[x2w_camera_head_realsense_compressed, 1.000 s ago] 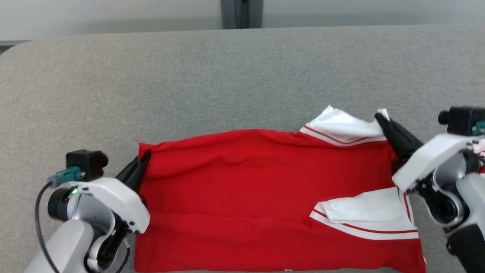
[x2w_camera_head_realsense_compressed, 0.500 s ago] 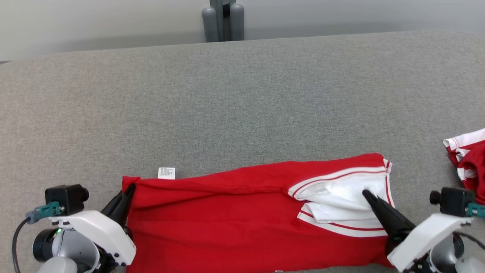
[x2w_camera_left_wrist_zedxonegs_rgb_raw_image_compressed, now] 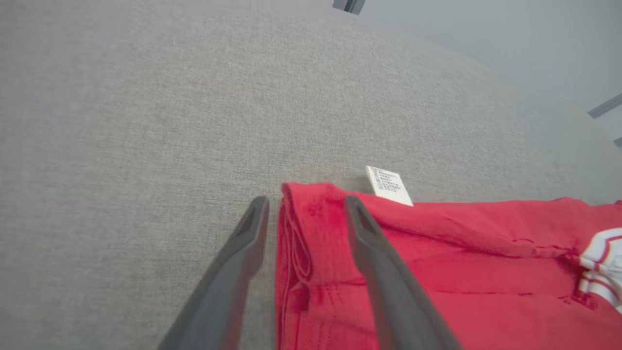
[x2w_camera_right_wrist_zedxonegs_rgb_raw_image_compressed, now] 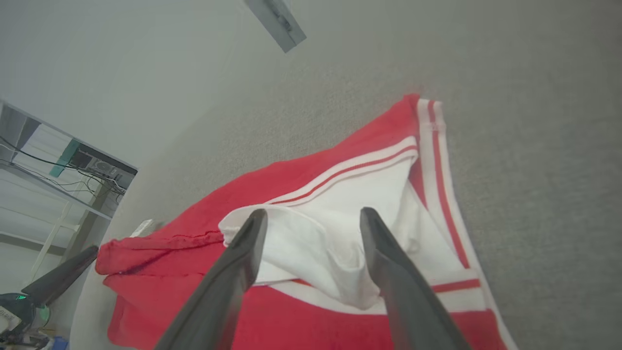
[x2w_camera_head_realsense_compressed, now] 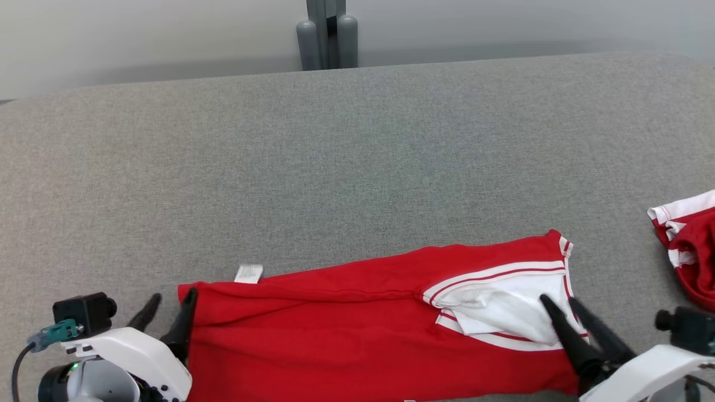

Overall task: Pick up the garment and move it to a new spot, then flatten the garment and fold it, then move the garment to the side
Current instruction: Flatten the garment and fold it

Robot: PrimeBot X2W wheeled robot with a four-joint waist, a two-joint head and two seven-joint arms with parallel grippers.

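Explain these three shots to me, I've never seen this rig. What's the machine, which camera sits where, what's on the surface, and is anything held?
It is a wheeled robot with two arms, each ending in a two-fingered gripper. The wide picture comes from the camera on its head, looking down at the work. The other two come from cameras on the left and right wrists, looking along each gripper's dark fingers.

On the grey padded surface lies a folded red garment with white striped trim and a small white label. Another red-and-white cloth sits at the right edge.

The left gripper stands open astride the garment's left end, one finger beside the cloth and one over it. The right gripper stands open over the white part. Nothing is held.
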